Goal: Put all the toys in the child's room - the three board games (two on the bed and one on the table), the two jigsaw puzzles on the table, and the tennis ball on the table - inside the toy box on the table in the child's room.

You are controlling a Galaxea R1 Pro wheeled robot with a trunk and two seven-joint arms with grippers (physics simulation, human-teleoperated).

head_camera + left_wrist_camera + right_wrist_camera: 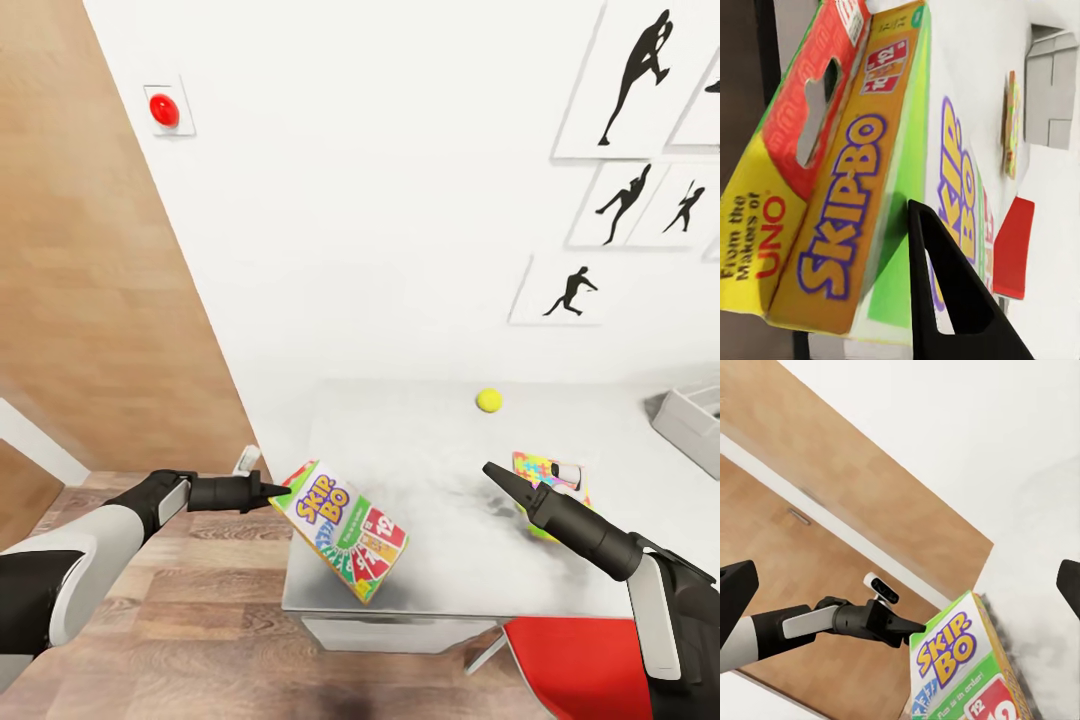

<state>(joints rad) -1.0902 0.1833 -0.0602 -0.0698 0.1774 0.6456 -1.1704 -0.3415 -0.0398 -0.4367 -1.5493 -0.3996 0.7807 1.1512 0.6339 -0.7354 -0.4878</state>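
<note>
Currently left gripper (pixel 283 491) pinching Skip-Bo box (pixel 345 530), overhanging table (pixel 440 470) edge

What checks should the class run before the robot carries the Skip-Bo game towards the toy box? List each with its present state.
1. Left gripper shut on the Skip-Bo box: ok.
2. Box hanging level: not ok, it tilts.
3. Right gripper empty, fingers apart: ok.
4. Toy box in sight at the far right of the table: ok.
5. Room inside the toy box: cannot tell.
6. Tennis ball off the direct path: ok.
</note>
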